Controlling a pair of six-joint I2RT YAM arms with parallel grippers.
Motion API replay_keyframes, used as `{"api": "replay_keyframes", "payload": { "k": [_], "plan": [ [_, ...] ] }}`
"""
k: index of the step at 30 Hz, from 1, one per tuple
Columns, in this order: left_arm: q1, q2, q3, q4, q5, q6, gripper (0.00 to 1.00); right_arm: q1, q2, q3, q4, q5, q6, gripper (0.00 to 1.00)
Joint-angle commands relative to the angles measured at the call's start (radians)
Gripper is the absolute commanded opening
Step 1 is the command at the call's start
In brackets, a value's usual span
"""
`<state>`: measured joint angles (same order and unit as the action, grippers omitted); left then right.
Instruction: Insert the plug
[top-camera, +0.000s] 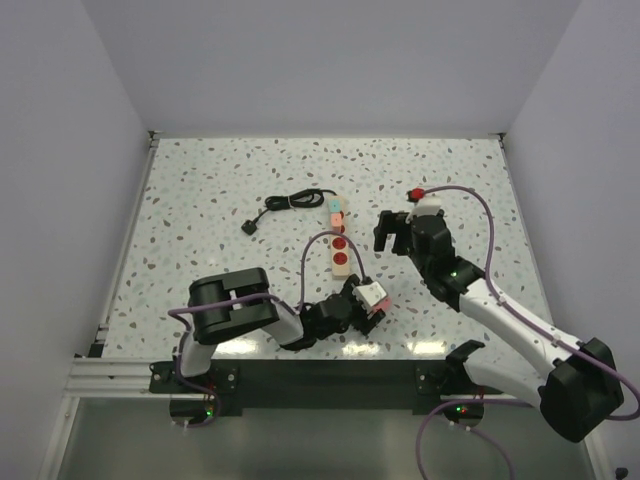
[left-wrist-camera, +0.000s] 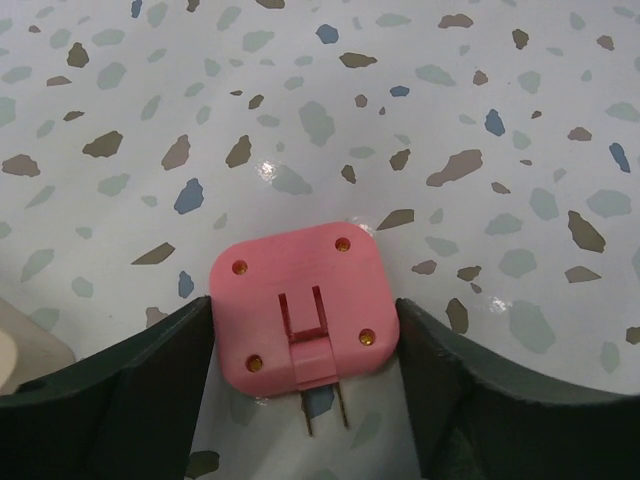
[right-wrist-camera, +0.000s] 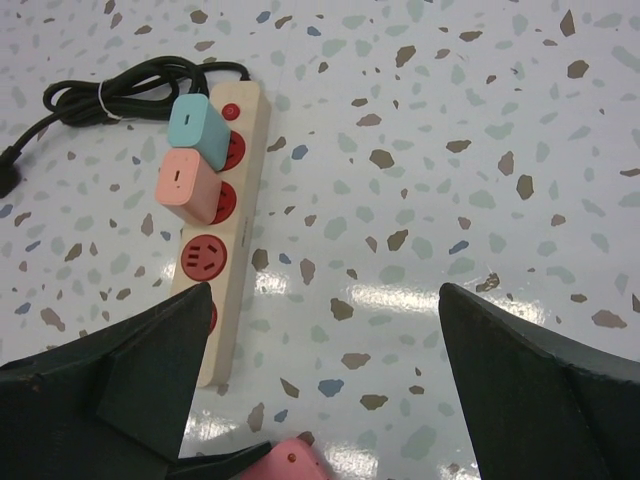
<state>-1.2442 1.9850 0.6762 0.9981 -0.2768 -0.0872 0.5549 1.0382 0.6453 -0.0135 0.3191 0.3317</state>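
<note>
A pink plug (left-wrist-camera: 300, 300) with two metal prongs sits between the dark fingers of my left gripper (left-wrist-camera: 305, 312), which are closing on it just above the table. In the top view the left gripper (top-camera: 362, 300) is around it just below the near end of the beige power strip (top-camera: 342, 250). The strip (right-wrist-camera: 222, 270) has red sockets; a blue adapter (right-wrist-camera: 195, 125) and a pink adapter (right-wrist-camera: 187, 185) fill two of them. My right gripper (top-camera: 392, 232) is open and empty, to the right of the strip (right-wrist-camera: 325, 290). The plug's edge shows in the right wrist view (right-wrist-camera: 290, 465).
The strip's black cable (top-camera: 295, 201) lies coiled at its far end, ending in a black plug (top-camera: 251, 226) to the left. White walls surround the speckled table (top-camera: 200, 200).
</note>
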Motion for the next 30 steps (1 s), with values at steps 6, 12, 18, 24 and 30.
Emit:
{"api": "replay_keyframes", "payload": {
  "k": [6,12,18,24,30],
  "plan": [
    [-0.006,0.000,-0.030,0.062,0.013,0.067,0.28,-0.007,-0.033,-0.012,0.037,-0.020,0.004,0.98],
    [-0.006,-0.147,-0.136,0.184,-0.002,0.193,0.00,-0.012,-0.046,-0.007,0.049,-0.102,0.007,0.98],
    [0.011,-0.414,-0.324,0.347,-0.071,0.355,0.00,-0.026,-0.122,-0.030,0.072,-0.300,0.035,0.98],
    [0.069,-0.580,-0.418,0.442,-0.035,0.428,0.00,-0.038,-0.084,-0.018,0.168,-0.560,0.084,0.94],
    [0.086,-0.666,-0.468,0.508,-0.024,0.500,0.00,-0.038,0.002,-0.029,0.344,-0.817,0.170,0.90]
  ]
}}
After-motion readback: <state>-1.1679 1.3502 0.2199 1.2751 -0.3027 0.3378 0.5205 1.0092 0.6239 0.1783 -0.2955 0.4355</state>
